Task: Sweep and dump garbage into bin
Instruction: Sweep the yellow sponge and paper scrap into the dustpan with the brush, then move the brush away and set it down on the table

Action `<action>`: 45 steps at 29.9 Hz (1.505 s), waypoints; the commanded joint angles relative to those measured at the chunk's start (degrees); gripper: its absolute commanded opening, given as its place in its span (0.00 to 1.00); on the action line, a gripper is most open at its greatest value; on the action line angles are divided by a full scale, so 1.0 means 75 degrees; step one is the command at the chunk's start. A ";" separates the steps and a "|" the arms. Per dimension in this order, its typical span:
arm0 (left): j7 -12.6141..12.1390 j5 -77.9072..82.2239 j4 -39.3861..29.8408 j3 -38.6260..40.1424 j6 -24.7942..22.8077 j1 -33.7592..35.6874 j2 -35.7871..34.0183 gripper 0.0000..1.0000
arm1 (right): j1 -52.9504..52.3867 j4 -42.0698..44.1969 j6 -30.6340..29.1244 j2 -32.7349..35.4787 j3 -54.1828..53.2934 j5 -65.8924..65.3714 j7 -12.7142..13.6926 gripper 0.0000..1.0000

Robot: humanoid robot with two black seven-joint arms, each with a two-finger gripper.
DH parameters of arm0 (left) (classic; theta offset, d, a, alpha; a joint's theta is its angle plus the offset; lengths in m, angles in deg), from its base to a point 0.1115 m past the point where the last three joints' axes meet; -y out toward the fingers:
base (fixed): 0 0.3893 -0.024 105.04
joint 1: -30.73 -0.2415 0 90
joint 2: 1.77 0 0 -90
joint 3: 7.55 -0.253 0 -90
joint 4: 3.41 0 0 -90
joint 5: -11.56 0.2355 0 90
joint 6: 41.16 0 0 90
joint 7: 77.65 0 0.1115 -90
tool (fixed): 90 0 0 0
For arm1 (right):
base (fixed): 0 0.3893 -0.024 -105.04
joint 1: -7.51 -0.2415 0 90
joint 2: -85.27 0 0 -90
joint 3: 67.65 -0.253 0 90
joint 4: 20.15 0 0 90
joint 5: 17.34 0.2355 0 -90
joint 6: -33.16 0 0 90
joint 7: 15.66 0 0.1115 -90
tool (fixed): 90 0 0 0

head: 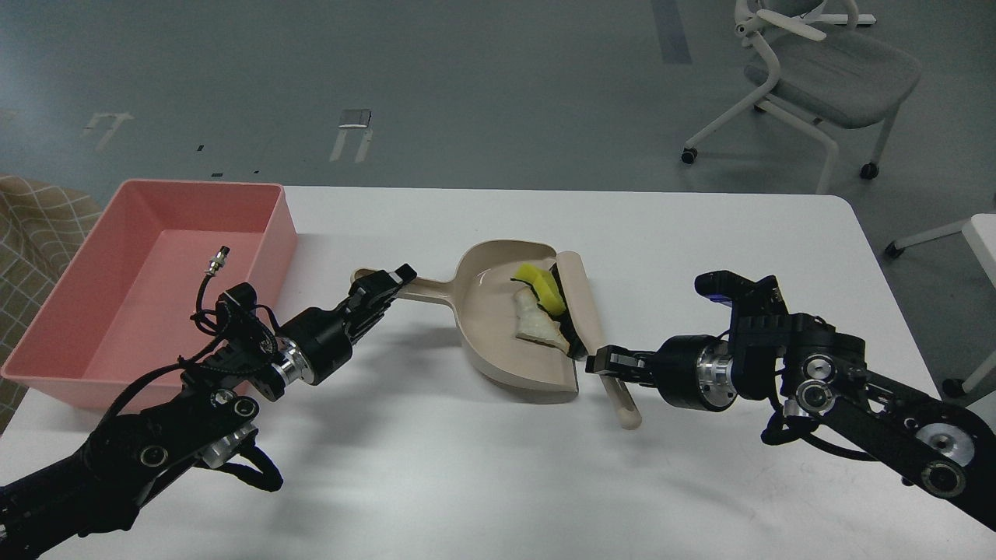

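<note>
The beige dustpan (490,330) lies mid-table, its handle pointing left. My left gripper (387,285) is shut on that handle. The yellow sponge piece (540,284) and the white bread slice (535,323) lie inside the pan, near its open right edge. A beige hand brush (585,303) with black bristles lies along the pan's mouth, pressed against the scraps. My right gripper (611,363) is shut on the brush handle. The pink bin (272,233) stands at the table's far left and holds none of the scraps.
The white table's (700,482) far edge runs behind the pan and bin. A grey office chair (817,70) stands on the floor beyond the right corner. A beige checked cloth (31,225) is left of the bin.
</note>
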 commanded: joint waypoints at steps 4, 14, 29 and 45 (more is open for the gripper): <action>0.0002 0.0000 -0.0057 0.0012 0.0000 0.0000 -0.0066 0.20 | -0.0145 0.0028 -0.0001 -0.0497 -0.0030 0.0001 0.0007 0.00; 0.0002 -0.0012 -0.0080 0.0036 0.0000 -0.0023 -0.0066 0.20 | -0.0098 -0.0546 -0.0001 0.0321 -0.0452 0.0211 -0.0016 0.00; 0.0037 -0.0024 -0.0080 0.0059 0.0012 -0.0035 -0.0066 0.20 | -0.0063 -0.1015 -0.0001 0.1950 -0.0804 0.0598 -0.0098 0.00; 0.0072 -0.0317 -0.0080 0.0141 0.0024 -0.0012 0.0110 0.21 | 0.0710 -0.0933 -0.0001 0.4095 -0.0722 0.0575 -0.0087 0.00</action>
